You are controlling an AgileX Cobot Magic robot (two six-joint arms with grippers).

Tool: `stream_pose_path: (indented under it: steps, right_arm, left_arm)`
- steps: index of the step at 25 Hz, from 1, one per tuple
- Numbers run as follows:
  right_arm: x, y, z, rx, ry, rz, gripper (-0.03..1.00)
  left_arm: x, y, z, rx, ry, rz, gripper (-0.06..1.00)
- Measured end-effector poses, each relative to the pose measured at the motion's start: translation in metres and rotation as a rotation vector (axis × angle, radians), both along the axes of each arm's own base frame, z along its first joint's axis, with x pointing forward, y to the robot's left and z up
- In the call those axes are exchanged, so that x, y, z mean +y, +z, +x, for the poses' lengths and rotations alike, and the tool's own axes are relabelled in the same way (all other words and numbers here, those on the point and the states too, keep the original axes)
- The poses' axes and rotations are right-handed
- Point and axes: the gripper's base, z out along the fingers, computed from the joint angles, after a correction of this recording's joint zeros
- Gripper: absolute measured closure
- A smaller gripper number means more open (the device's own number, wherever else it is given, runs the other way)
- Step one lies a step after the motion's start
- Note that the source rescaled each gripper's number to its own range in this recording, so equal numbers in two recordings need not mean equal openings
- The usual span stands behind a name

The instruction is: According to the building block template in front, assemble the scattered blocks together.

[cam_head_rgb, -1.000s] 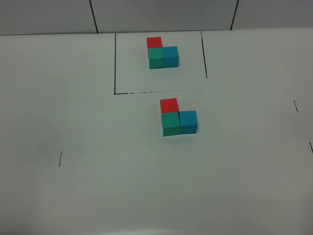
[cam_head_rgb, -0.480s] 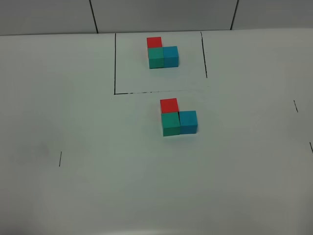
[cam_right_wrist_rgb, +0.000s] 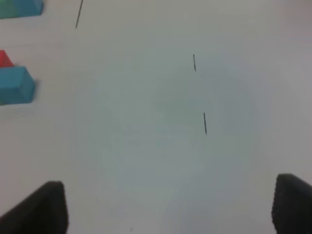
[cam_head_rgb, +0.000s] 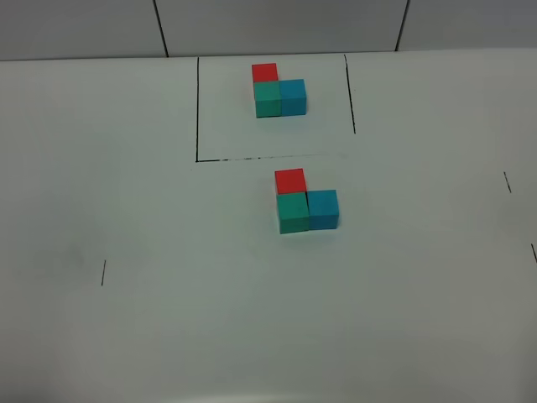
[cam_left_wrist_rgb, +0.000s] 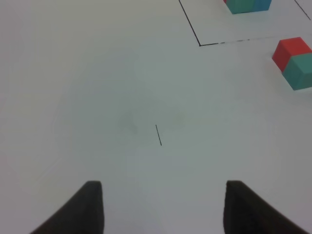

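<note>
Claw tips on our left claw [cam_left_wrist_rgb: 158,207] and right claw [cam_right_wrist_rgb: 168,207] stand apart over bare bench [cam_head_rgb: 168,336], both empty. We judge the 3 scattered blocks [cam_head_rgb: 304,203] already match the building block template [cam_head_rgb: 278,91]: red behind teal-green, blue touching its right. We should keep clear, compare alignment only. Short black tick marks [cam_head_rgb: 103,272] obstruct nothing.
</note>
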Motion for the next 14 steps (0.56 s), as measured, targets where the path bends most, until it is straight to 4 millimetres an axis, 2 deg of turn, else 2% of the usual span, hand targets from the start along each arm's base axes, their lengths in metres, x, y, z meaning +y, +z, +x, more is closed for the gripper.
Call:
stream_pose_path:
  steps: [14]
  right_arm:
    - [-0.0001,0.0002,0.0001,-0.003,-0.001,-0.001,0.16]
  left_arm:
    - [0.0000,0.0000,0.0000,0.000,0.000,0.000,0.73]
